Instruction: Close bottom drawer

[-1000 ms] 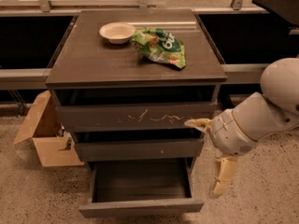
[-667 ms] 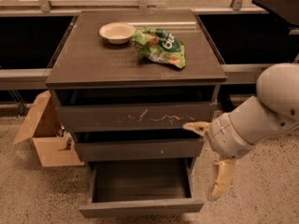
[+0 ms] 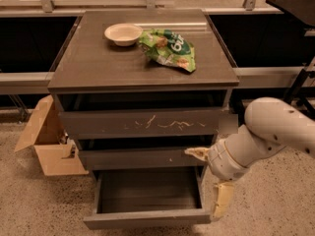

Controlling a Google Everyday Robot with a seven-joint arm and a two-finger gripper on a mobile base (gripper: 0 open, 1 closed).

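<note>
- Looking at the gripper (image 3: 205, 183) first: it's low down at the cabinet's right front corner. Its fingers (image 3: 222, 204) are splayed wide with nothing between them, so the hand is empty.
- One finger pokes left across the right end of the middle drawer front (image 3: 138, 159). We can't tell if it's actually touching. The other hangs down beside the right side of the bottom drawer (image 3: 147, 219), its tip about level with that drawer's front panel.
- Our guess on why it's held like that: these fronts have no handles, so there's nothing to grab. A spread, empty hand reads like a setup for a push, not a pinch.
- The bottom drawer is pulled well out of the cabinet, its shallow dark box open to view. Its front panel sits left of the gripper and a bit lower, nearest to us.
- So the hand is beside the drawer, not in front of it. We reckon it has to get round to the front face before any shove sends the drawer in.
- Further out, the top drawer front (image 3: 147, 123) with the pale scratches sits above. Up on the cabinet top (image 3: 88, 68) there's a bowl (image 3: 123, 33) with a green snack bag (image 3: 167, 45) right beside it.
- A cardboard box (image 3: 49, 146) sits on the floor to the left, well away from the drawer's path.
</note>
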